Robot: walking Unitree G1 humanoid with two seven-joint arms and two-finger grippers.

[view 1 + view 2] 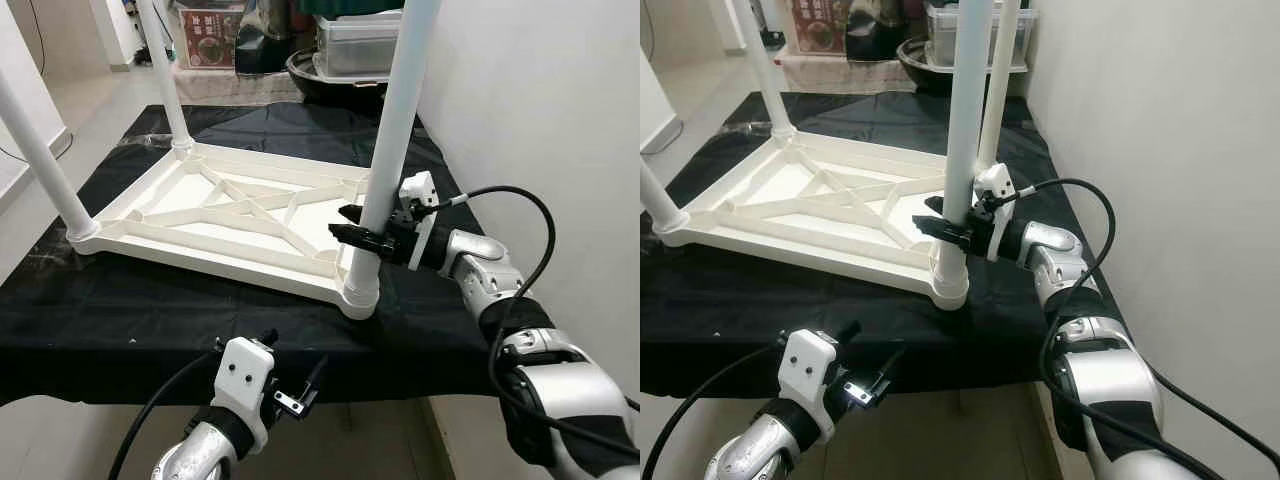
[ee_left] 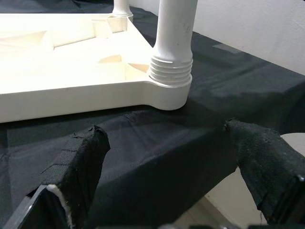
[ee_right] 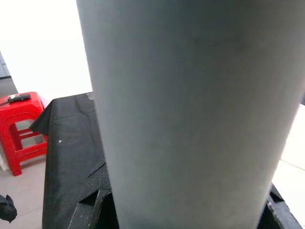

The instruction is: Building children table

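Right pincer [image 1: 362, 232] clamping white plastic tube leg [image 1: 392, 140] seated in corner socket of inverted white ribbed tabletop [image 1: 225, 215] lying on black-clothed worktop [image 1: 200, 320]. Left pincer [image 1: 298, 392] hanging apart below edge. Risk: cross-threading, leg tilting.

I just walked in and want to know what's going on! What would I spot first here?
A white table top lies upside down on a black cloth, its white legs pointing up. The right pincer is clamped round the near right leg, just above its threaded socket. The left pincer hovers open, low by the cloth's front edge.
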